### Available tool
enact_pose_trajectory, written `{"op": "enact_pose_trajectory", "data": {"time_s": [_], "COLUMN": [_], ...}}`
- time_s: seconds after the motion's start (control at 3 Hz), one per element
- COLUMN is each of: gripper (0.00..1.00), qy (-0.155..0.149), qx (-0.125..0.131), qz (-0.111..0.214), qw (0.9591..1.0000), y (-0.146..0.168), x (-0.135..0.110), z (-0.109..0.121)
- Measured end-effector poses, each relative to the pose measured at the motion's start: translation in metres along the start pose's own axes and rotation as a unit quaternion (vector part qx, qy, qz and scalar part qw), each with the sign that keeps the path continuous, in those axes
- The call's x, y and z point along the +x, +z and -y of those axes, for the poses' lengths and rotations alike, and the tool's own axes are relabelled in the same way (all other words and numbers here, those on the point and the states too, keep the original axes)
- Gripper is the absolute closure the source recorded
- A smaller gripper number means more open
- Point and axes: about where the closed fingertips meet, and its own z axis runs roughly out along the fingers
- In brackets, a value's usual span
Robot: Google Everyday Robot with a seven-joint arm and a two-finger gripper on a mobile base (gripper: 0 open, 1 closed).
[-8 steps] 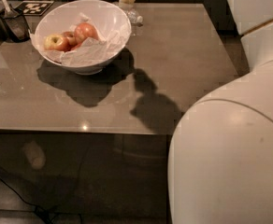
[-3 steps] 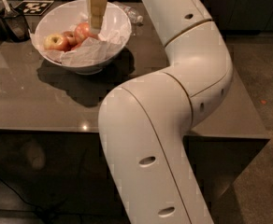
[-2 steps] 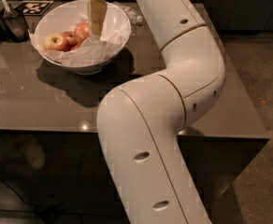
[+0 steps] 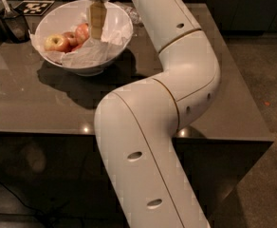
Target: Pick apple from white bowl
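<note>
Most of what you see is the robot's fat white jointed arm (image 4: pixel 176 80). It bends across the middle and right of the glossy dark grey table (image 4: pixel 24 99) and hides a good chunk of it, so that's the main thing in the way. Back left on the table sits the large, deep glossy white bowl (image 4: pixel 47 23), lined with crumpled white paper (image 4: pixel 88 53) and throwing a dark shadow toward the front. Just left of it there's a dark container (image 4: pixel 10 25) with a pale utensil handle sticking out, behind that a black-and-white patterned marker card (image 4: pixel 34 6) lying flat, and something clear and crinkly (image 4: pixel 134 14) peeking out past the bowl's right rim, no idea what. The tan gripper (image 4: pixel 96 34) angles down into the bowl, its tip just beside the round reddish-pink apple (image 4: pixel 83 31) and covering its right edge from this angle. I can't tell if it's touching, and honestly can't tell if the gripper is spread or closed either. That apple sits near the bowl's middle on the paper, red with a lighter orange blush. A paler yellowish apple (image 4: pixel 56 42) lies to its left, with another reddish one (image 4: pixel 71 38) wedged between them.
</note>
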Motion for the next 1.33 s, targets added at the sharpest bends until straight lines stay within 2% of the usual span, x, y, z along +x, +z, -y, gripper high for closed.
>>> {"op": "enact_pose_trajectory", "data": {"time_s": [0.67,1.33], "gripper": [0.06,0.06], "qy": [0.003,-0.005], "qx": [0.009,-0.001], "qz": [-0.001,-0.010], "qw": [0.9999,0.9999], "y": [0.008,0.023], "x": [0.002,0.004], "z": [0.007,0.006]}}
